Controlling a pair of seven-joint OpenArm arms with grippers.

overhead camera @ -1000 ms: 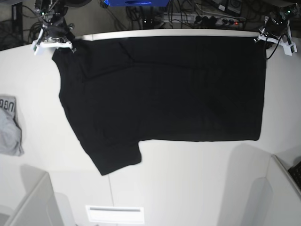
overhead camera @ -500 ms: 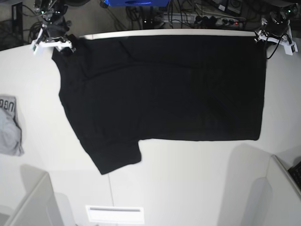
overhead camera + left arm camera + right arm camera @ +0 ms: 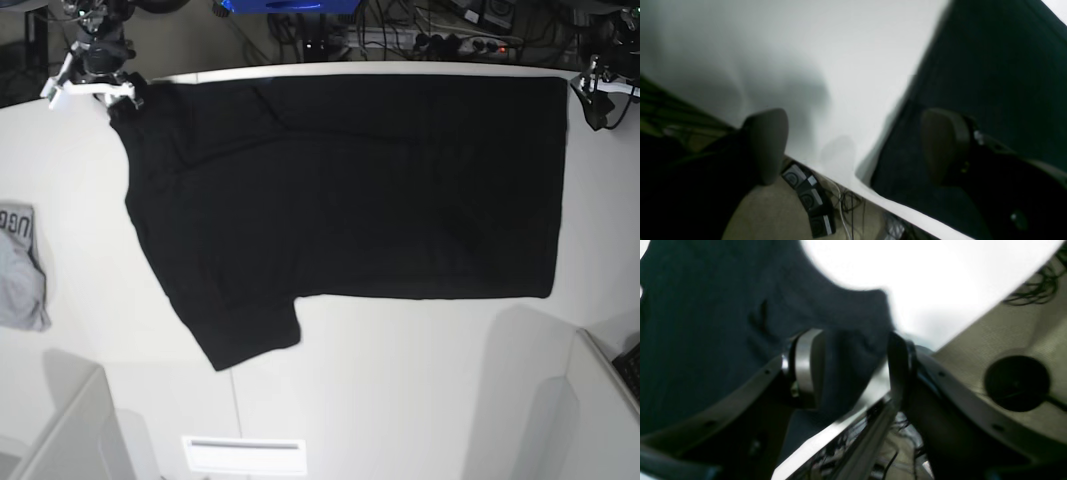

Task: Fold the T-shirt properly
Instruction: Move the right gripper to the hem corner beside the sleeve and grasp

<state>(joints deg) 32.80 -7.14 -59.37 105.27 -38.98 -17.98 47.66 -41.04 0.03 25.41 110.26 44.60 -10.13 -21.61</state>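
T-shirt [image 3: 340, 190] flat on worktop [image 3: 400, 380], far edge along the far rim | left gripper [image 3: 853, 146] wide, empty | right gripper [image 3: 853, 370] wide over a corner, not pinching | advice: lift clear, don't snag cloth

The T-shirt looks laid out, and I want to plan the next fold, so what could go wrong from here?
1. The T-shirt lies along the table far edge; a tug could slide it off.
2. The right gripper has open jaws with cloth below them and might snag it.
3. One sleeve sticks out, so folds may skew.
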